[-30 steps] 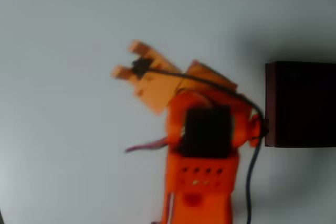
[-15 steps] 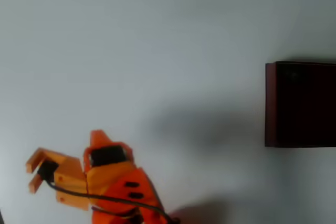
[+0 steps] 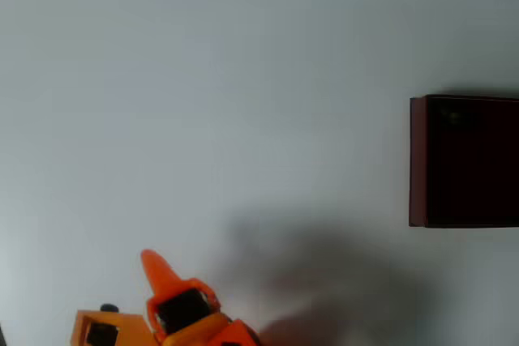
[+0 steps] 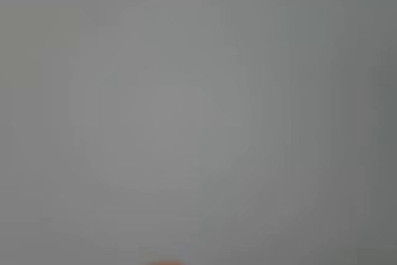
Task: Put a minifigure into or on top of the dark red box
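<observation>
While your arm (image 3: pixel 182 313) sits low at the bottom edge of the overhead view, well apart from the dark red box (image 3: pixel 464 161), you can see only part of its orange body, one pointed tip and a dark block on it. You cannot tell from this whether the jaws are parted or closed. That box lies flat on the pale table (image 3: pixel 243 103), cut off by the right edge, its dark inside facing up. Your wrist view gives a grey blur with an orange sliver at its bottom edge.
</observation>
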